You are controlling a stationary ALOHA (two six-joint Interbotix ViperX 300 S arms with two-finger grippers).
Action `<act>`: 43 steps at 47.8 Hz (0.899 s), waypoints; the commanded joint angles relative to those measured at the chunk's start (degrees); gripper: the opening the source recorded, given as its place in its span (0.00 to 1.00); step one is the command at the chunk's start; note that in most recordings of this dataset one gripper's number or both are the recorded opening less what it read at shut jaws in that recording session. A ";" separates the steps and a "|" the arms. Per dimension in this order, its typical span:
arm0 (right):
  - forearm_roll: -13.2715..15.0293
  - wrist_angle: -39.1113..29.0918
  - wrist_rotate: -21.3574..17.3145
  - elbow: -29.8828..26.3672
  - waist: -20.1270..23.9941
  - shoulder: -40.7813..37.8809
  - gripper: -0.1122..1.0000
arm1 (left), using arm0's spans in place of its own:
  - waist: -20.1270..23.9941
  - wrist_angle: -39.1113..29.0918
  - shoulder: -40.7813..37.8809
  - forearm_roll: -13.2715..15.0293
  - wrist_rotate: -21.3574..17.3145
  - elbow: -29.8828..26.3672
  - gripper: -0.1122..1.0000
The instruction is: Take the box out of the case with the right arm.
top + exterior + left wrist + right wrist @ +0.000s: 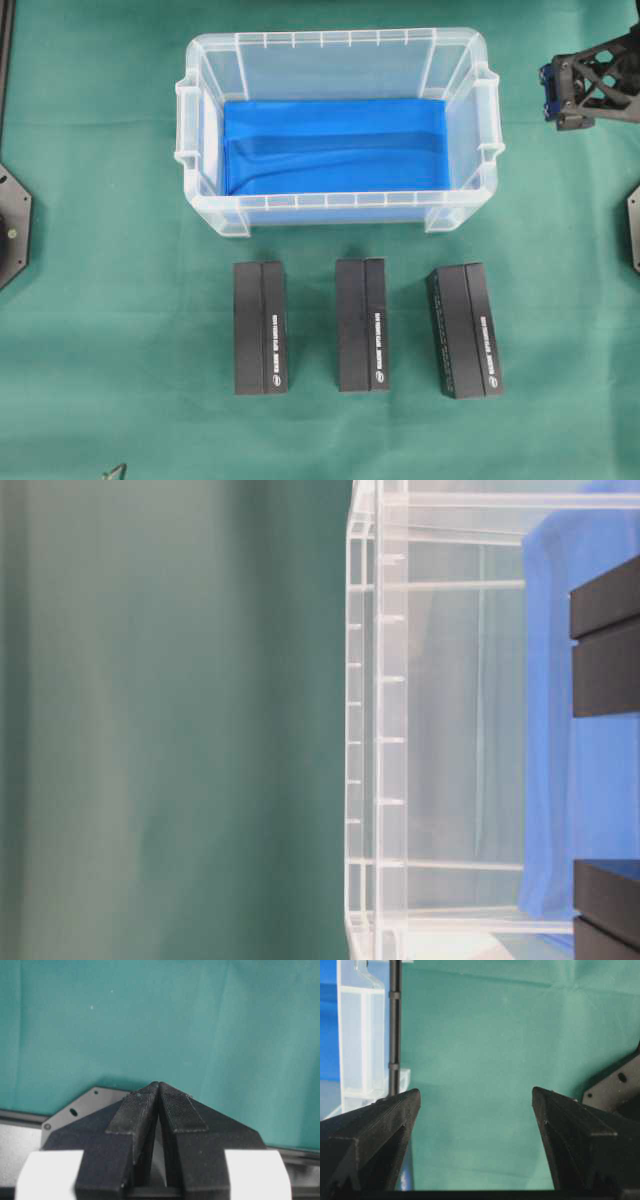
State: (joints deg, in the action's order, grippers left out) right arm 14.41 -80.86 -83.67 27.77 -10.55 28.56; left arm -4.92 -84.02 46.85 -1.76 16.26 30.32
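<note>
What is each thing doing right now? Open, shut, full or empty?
case: upright, no lid, holds only its blue sheet.
three black boxes: lying flat on the green cloth in front of the case, closed.
left gripper: shut, holding nothing.
right gripper: open, holding nothing, beside the case.

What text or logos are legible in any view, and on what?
Left box: white print line along its top plus a small round logo, too small to read.
Middle box: same print, unreadable.
Right box: same print, unreadable.
Case: no text visible.
</note>
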 commanded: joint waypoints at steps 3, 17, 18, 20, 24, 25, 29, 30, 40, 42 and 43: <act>-0.26 0.26 0.09 -0.53 -0.09 0.26 0.90 | 0.26 0.18 -0.09 -0.18 0.00 -0.53 0.10; -0.70 0.26 0.09 -0.53 0.00 0.26 0.90 | 0.18 0.18 -0.09 -0.18 0.00 -0.53 0.10; -0.70 0.26 0.09 -0.62 -0.09 0.26 0.90 | 0.18 0.26 -0.09 -0.18 0.00 -0.53 0.10; -0.79 0.26 0.09 -0.62 -0.09 0.26 0.90 | 0.26 0.26 -0.18 -0.18 0.00 -0.53 0.10; -0.79 0.26 0.09 -0.53 0.00 0.35 0.90 | 0.26 0.26 -0.18 -0.18 0.00 -0.53 0.10; -0.88 0.26 0.09 -0.62 -0.09 0.26 0.90 | 0.18 0.18 -0.18 -0.18 0.00 -0.53 0.10; -0.88 0.26 0.09 -0.62 -0.09 0.26 0.90 | 0.26 0.26 -0.18 -0.18 0.00 -0.53 0.10; -0.88 0.26 0.09 -0.53 -0.09 0.26 0.90 | 0.26 0.26 -0.18 -0.18 0.00 -0.53 0.10; -0.88 0.26 0.00 -0.62 -0.09 0.26 0.90 | 0.26 0.18 -0.18 -0.18 0.00 -0.53 0.10; -0.88 0.26 0.00 -0.62 0.00 0.26 0.90 | 0.18 0.26 -0.18 -0.18 0.00 -0.53 0.10; -0.88 0.26 0.00 -0.62 0.00 0.26 0.90 | 0.26 0.26 -0.18 -0.18 0.00 -0.53 0.10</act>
